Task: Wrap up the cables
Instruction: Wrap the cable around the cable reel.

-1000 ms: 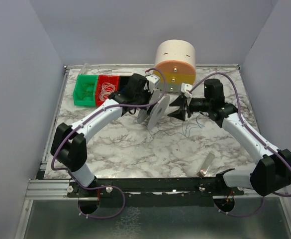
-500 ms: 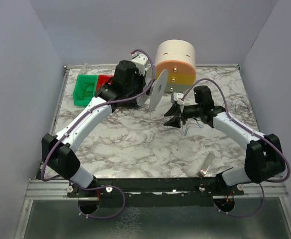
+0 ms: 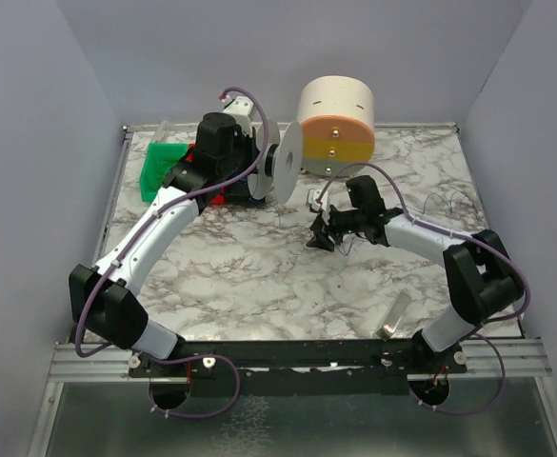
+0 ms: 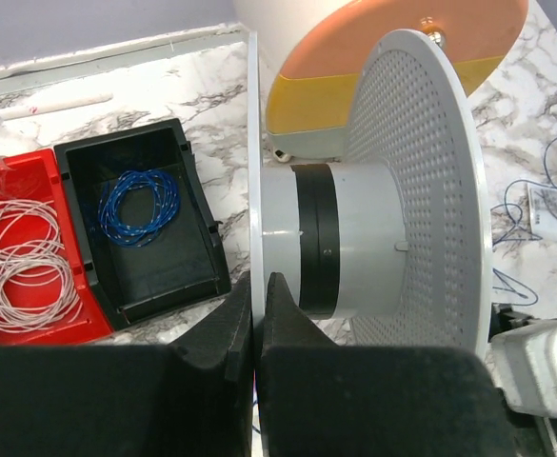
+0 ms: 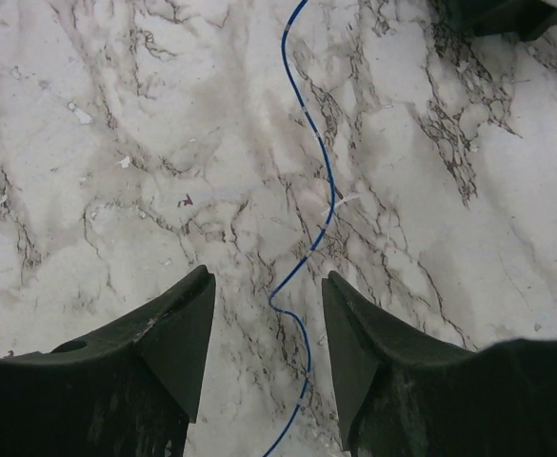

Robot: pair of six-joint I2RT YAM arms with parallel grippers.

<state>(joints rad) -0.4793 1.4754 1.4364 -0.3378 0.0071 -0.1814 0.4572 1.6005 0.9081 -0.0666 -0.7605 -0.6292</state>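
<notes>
Fingers (image 4: 211, 335) pinch the spool (image 4: 364, 238) flange — a smooth dark band ringing its hub.

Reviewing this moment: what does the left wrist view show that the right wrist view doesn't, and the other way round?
Left wrist only: the left gripper shut on the near flange of a reel with a dark band on its hub; a black bin holding a blue coil, a red bin holding white coils, and an orange-and-yellow drum. Right wrist only: the right gripper open, fingers either side of the thin blue wire. Both: the marble table with loose blue wire on it.
</notes>
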